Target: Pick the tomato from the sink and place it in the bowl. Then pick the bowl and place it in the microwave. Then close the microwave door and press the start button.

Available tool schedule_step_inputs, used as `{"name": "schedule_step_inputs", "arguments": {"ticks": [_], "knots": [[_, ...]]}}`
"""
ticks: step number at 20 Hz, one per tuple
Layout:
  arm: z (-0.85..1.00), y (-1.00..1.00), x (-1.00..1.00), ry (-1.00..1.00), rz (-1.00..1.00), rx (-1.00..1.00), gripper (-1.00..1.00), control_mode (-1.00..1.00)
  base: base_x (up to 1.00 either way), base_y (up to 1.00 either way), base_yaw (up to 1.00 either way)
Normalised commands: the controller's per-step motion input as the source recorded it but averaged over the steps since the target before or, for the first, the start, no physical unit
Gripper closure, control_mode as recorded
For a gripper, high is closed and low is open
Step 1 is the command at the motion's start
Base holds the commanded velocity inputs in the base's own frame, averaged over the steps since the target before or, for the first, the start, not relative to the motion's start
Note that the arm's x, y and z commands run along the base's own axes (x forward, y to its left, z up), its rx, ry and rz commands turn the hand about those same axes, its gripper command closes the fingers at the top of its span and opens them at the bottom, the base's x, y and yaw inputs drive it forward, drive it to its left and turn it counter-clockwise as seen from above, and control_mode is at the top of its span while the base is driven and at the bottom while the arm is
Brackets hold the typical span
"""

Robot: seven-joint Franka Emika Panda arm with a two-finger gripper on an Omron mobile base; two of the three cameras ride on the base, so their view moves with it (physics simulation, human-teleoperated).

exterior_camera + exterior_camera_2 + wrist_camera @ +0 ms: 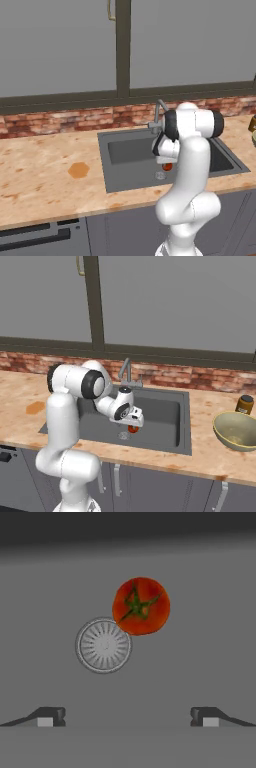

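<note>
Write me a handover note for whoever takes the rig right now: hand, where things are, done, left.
Hand: open, empty, hanging over the sink, pointing down at the floor of it.
Tomato: on the sink floor beside the drain, not between the fingertips yet.
Bowl: empty, on the counter right of the sink, next to a jar.
Done: approach to the tomato only.
Left: lower, grip the tomato, drop it in the bowl, bowl into the microwave, shut the door, press start.
</note>
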Motion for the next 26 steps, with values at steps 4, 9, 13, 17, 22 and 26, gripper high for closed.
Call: {"name": "schedule_step_inputs", "arguments": {"ticks": [4, 9, 13, 17, 22, 26], "knots": [[-0.29, -0.16, 0.30, 0.00, 0.00, 0.00, -1.00, -1.00, 0.00, 0.00, 0.00], [-0.34, -0.04, 0.44, 0.00, 0.01, 0.00, -1.00, -1.00, 0.00, 0.00, 0.00], [-0.36, 0.00, 0.37, 0.00, 0.04, 0.00, -1.00, -1.00, 0.00, 0.00, 0.00], [-0.34, -0.01, 0.46, 0.00, 0.05, 0.00, -1.00, -1.00, 0.00, 0.00, 0.00], [-0.28, -0.05, 0.28, 0.00, 0.06, 0.01, -1.00, -1.00, 0.00, 0.00, 0.00], [-0.12, 0.00, -0.10, 0.00, 0.03, 0.01, 1.00, -1.00, 0.00, 0.00, 0.00]]}}
